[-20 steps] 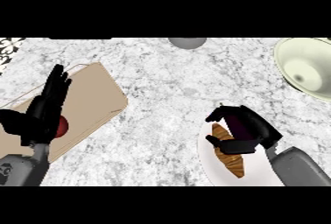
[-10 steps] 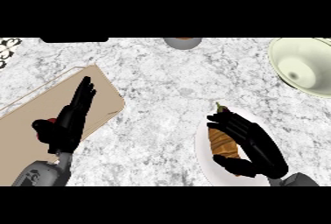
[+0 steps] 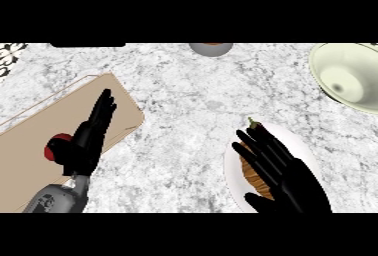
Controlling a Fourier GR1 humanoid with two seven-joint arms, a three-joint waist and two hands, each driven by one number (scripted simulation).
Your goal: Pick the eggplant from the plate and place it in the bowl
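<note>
A white plate (image 3: 299, 143) lies at the lower right of the counter. On it rest an orange-brown croissant and an eggplant with a green stem tip (image 3: 252, 121) at its far end. My right hand (image 3: 284, 172) lies flat over the eggplant with straight fingers pointing up-left, hiding most of it. The pale green bowl (image 3: 347, 75) stands at the upper right, cut by the view's edge. My left hand (image 3: 88, 137) rests open over the cutting board at the left, fingers up.
A tan cutting board (image 3: 44, 130) lies at the left with a red round object (image 3: 57, 148) on it, partly behind my left hand. A grey round object (image 3: 210, 48) sits at the far edge. A patterned item (image 3: 9, 51) shows at the top left corner.
My right hand has gone from curled near the plate's far end to stretched flat along the eggplant. The view has barely shifted, so the plate and bowl sit much as before. My left hand stays open.
</note>
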